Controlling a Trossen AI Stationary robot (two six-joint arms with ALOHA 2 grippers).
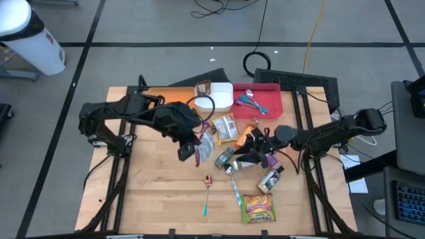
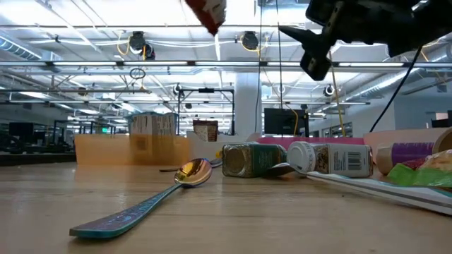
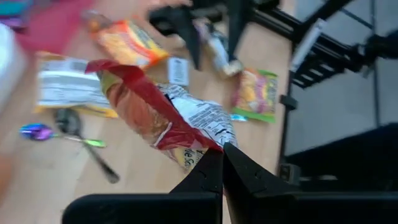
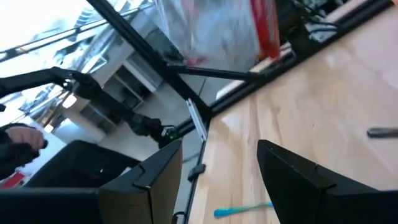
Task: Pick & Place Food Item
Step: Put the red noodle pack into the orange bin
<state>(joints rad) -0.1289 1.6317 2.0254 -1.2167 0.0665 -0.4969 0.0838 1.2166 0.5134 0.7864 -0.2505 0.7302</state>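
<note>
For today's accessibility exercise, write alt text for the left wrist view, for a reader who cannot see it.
The left hand, fingers pinched shut, holds a crinkled red and white foil snack packet above the pale wooden table. Below lie a metal spoon with an iridescent handle, a yellow packet and a green-edged packet.

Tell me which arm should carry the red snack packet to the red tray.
Left. Its left gripper is already shut on the crinkled red snack packet, lifted off the table. The right gripper is open and empty, hovering over the jars. The red tray lies close.
</note>
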